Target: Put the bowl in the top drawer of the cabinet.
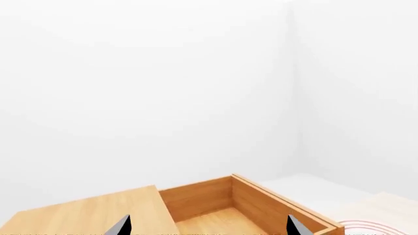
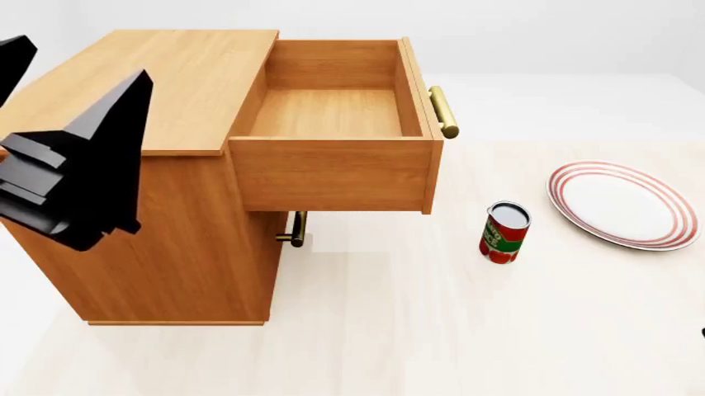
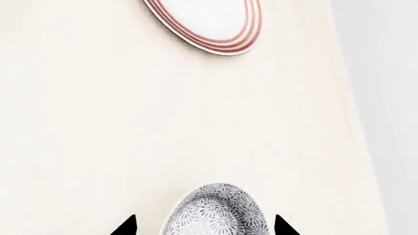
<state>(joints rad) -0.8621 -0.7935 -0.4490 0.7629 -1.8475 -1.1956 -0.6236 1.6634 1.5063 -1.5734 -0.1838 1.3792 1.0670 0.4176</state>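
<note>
- Bowl [image 3: 217, 211] sits on the pale table [image 3: 98, 122], seen only from the right wrist camera, well apart from the red-ringed plate [image 3: 205, 22]; it appears to rest upside down, though that is hard to confirm
- Right gripper [image 3: 203, 226] hovers over it, fingers spread wide with one tip on either side, holding nothing
- Left gripper [image 1: 209, 226] is also spread and empty, poised well to the left of the top drawer [image 2: 330, 111], which is pulled out of the cabinet [image 2: 144, 223] and bare inside
- Handling, as a guess: stiff, glazed, light, likely slippery and breakable (a dropped bowl could chip), so a firm but gentle squeeze suits it
- Best hold is probably across the round body near the rim, fingers on opposite sides; if it is upside down, the curved wall may slide out of a shallow pinch
- A soup can [image 2: 506, 233] stands between drawer and plate, worth avoiding on the way over
</note>
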